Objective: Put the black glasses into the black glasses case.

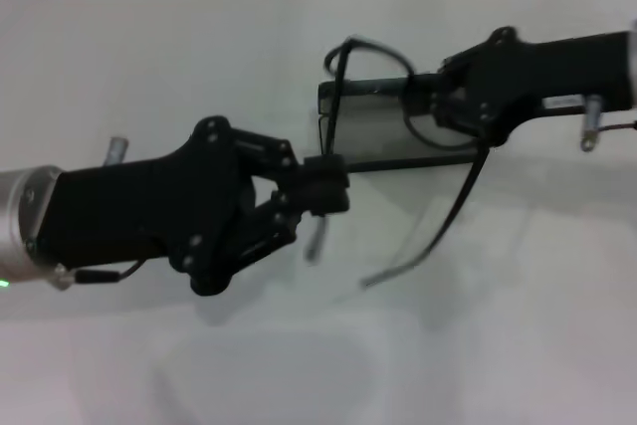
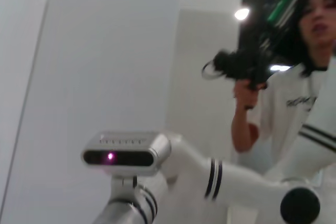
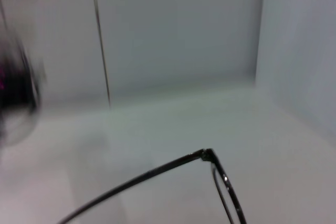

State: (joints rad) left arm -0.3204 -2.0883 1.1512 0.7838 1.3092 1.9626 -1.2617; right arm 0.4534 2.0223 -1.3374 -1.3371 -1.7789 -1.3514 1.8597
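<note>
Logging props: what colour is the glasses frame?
Black glasses, thin frame; clearest in the head view.

Black linkage left pincer (image 1: 317, 201) on silver wrist — green light, black right pincer (image 1: 423, 106), thin cables.

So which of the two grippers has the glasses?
The right gripper, over the black glasses case, holds the black glasses. The left gripper holds one temple of the glasses.

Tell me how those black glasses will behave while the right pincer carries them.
The black glasses look light. Thin frame, probably fragile. One long temple hangs loose below the right pincer, so it may swing or snag on the black glasses case. The left pincer is at the other temple.
</note>
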